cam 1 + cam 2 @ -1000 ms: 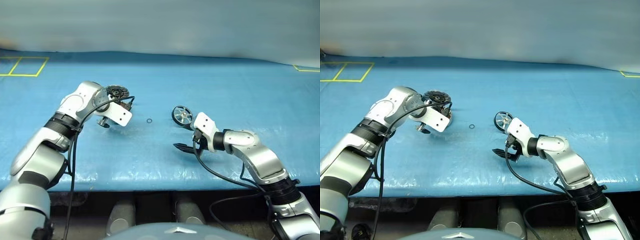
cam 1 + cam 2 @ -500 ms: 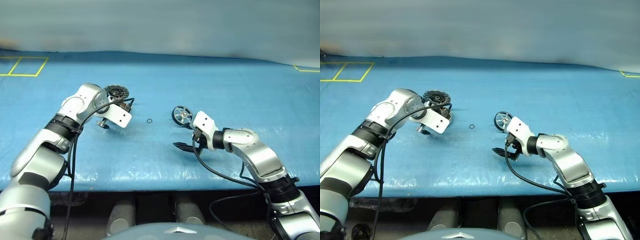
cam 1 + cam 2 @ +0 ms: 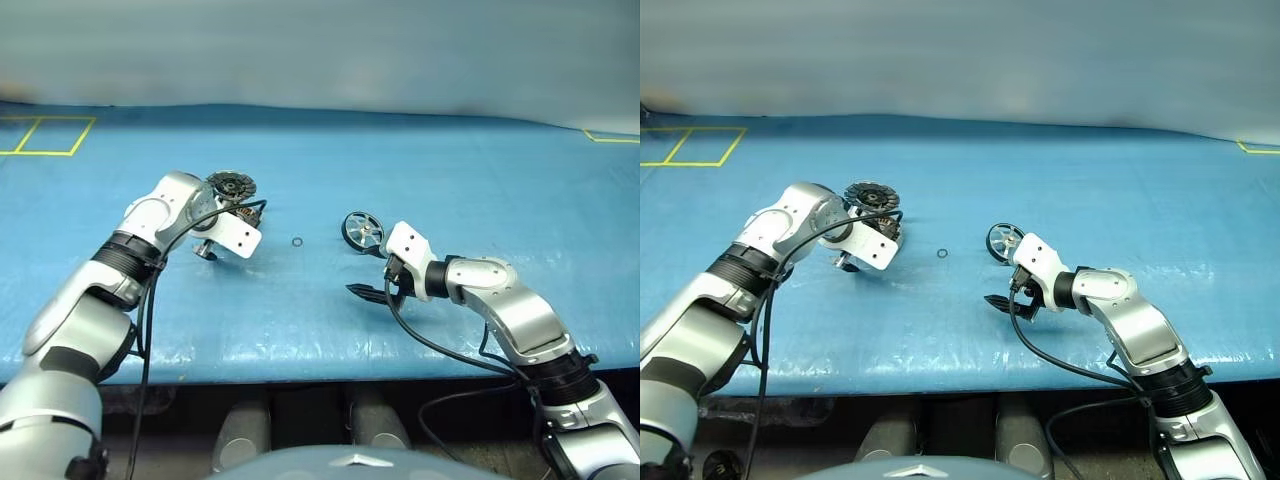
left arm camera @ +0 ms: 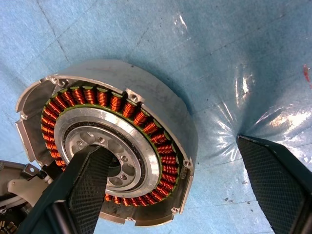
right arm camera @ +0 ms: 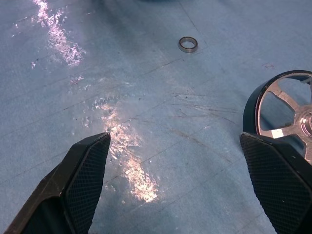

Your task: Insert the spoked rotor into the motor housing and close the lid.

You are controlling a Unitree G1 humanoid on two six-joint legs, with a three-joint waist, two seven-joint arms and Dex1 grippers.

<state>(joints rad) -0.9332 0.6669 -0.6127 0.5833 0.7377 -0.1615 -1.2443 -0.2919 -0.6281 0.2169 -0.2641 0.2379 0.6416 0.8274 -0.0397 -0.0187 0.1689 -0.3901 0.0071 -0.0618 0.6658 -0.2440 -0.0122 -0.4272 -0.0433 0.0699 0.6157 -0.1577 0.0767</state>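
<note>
The motor housing (image 4: 105,146) is seen on the blue mat (image 3: 450,190) at the left, under the left gripper (image 4: 180,190); its open face with copper windings is tilted up. The left gripper's fingers are spread wide, one over the hub, the other outside the wall. The spoked rotor (image 3: 362,231) is propped nearly on edge, just beside the right gripper (image 5: 190,185), whose fingers are spread and empty. A small ring (image 3: 298,242) lies between the two.
</note>
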